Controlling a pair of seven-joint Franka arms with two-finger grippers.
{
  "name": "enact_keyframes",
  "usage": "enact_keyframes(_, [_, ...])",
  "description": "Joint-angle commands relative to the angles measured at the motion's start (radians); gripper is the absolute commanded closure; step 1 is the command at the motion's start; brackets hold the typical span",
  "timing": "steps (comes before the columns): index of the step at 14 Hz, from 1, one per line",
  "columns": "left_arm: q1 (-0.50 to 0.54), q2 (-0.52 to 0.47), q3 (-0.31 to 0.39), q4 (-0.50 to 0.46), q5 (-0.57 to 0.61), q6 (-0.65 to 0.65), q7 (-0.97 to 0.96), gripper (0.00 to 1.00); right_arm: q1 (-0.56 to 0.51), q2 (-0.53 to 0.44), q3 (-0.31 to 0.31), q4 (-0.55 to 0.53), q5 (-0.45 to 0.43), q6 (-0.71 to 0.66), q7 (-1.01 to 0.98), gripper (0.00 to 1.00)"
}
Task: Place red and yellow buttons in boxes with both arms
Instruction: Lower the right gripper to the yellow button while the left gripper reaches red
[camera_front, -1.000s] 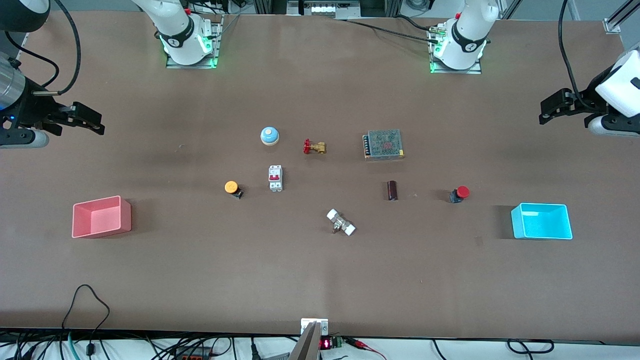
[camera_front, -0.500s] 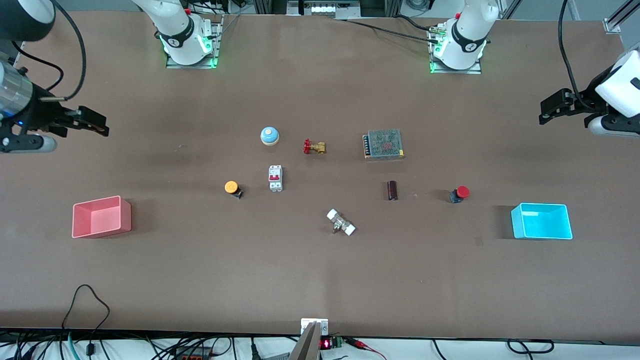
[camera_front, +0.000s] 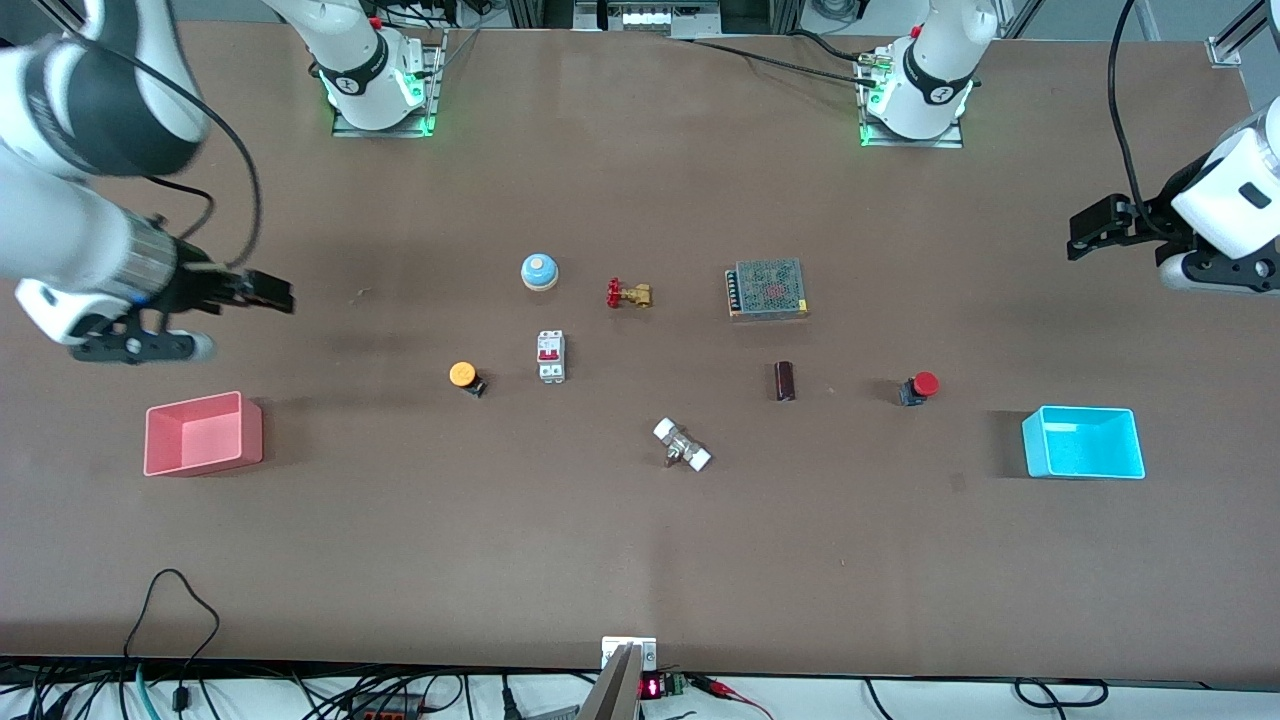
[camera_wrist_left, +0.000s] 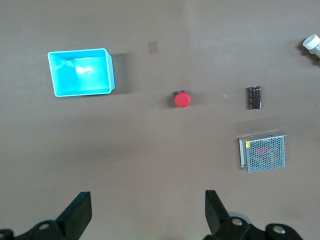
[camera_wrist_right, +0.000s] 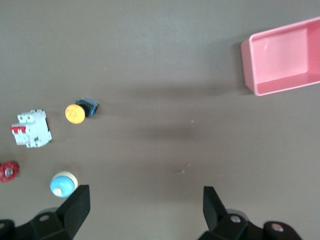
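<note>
The yellow button (camera_front: 463, 376) lies on the table beside a white breaker, and shows in the right wrist view (camera_wrist_right: 76, 113). The red button (camera_front: 920, 386) lies beside the cyan box (camera_front: 1084, 442), and shows in the left wrist view (camera_wrist_left: 182, 100). The pink box (camera_front: 203, 433) stands at the right arm's end; it also shows in the right wrist view (camera_wrist_right: 281, 57). The cyan box also shows in the left wrist view (camera_wrist_left: 81, 72). My right gripper (camera_front: 278, 296) is open and empty in the air over bare table. My left gripper (camera_front: 1082, 231) is open and empty over the table's edge area.
A blue dome bell (camera_front: 539, 271), a brass valve with red handle (camera_front: 628, 294), a white breaker (camera_front: 551, 355), a mesh power supply (camera_front: 768, 289), a dark cylinder (camera_front: 785, 381) and a white-ended fitting (camera_front: 682, 445) lie mid-table.
My right arm has swung in over the table toward the yellow button, its gripper now well past the edge. My left gripper has shifted slightly inward.
</note>
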Motion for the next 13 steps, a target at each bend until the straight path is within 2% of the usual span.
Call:
enact_keyframes(1, [-0.011,0.079,-0.004,0.078,0.021,-0.022,0.016,0.00,0.059,0.009,0.004,-0.074,0.012,0.097,0.158,0.00])
enact_keyframes(4, [-0.034,0.197,-0.004,0.079,-0.015,0.009,0.002,0.00,0.064,0.003,0.063,-0.210,0.003,0.271,0.203,0.00])
enact_keyframes(6, [-0.052,0.243,-0.004,0.057,-0.017,0.108,-0.038,0.00,0.064,0.000,0.111,-0.287,-0.014,0.383,0.290,0.00])
enact_keyframes(9, [-0.080,0.332,-0.003,0.035,-0.008,0.185,-0.107,0.00,0.064,0.026,0.136,-0.339,-0.052,0.526,0.404,0.00])
enact_keyframes(13, [-0.071,0.343,-0.001,-0.179,-0.005,0.493,-0.130,0.00,0.087,0.099,0.137,-0.338,-0.054,0.632,0.514,0.00])
